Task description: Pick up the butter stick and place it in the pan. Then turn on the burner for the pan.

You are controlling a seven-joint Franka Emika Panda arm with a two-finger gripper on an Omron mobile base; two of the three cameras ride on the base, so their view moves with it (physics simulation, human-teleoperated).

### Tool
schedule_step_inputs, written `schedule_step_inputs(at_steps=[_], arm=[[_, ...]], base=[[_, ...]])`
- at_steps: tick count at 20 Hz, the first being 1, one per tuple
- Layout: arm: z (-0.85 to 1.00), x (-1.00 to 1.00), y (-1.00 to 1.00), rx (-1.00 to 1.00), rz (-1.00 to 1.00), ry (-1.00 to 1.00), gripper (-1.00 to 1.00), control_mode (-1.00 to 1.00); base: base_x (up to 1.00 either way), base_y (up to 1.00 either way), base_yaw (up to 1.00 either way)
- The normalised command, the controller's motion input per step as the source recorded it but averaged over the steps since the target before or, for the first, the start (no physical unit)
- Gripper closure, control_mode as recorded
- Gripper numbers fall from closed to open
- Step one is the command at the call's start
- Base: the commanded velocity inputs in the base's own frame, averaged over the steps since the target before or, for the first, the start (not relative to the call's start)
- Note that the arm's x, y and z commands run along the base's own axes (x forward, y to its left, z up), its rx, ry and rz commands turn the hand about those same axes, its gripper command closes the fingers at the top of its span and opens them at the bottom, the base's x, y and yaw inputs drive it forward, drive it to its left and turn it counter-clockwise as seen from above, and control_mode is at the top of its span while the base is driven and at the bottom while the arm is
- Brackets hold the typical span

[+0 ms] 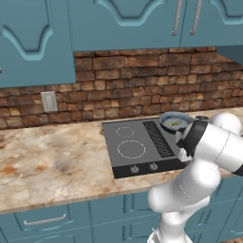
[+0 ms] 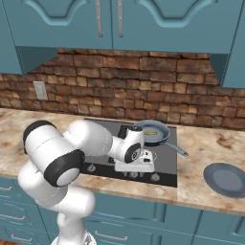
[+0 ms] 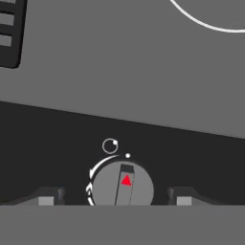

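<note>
The butter stick (image 2: 150,133) lies inside the pan (image 2: 152,132) on the stove's (image 1: 137,147) back right burner. The gripper (image 3: 112,197) hangs low over a knob (image 3: 122,184), fingers spread wide on both sides of it.

The pan's handle (image 1: 186,130) points to the front right.

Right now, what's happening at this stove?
The butter stick already lies in the pan on the cooktop's back right burner. The arm has lowered its claw over the front control strip, fingers apart on either side of a knob with a red marker, apparently about to turn the burner on.
</note>
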Motion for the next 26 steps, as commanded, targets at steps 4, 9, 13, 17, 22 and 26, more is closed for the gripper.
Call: schedule_step_inputs(at_steps=[4, 9, 13, 17, 22, 26], arm=[[-0.15, 0.0, 0.06, 0.0, 0.0, 0.0, 1.0, -1.0], [-0.18, 0.0, 0.23, -0.01, 0.0, 0.01, 1.0, -1.0], [-0.22, -0.1, 0.12, -0.02, 0.0, 0.01, 1.0, -1.0], [-0.3, -0.04, 0.07, 0.0, 0.08, 0.0, 1.0, -1.0], [-0.43, 0.0, 0.28, 0.0, 0.24, 0.0, 1.0, -1.0], [-0.44, -0.06, 0.35, -0.01, 0.27, 0.0, 1.0, -1.0]], base=[[0.0, 0.0, 0.0], [0.0, 0.0, 0.0], [0.0, 0.0, 0.0], [0.0, 0.0, 0.0], [0.0, 0.0, 0.0], [0.0, 0.0, 0.0]])
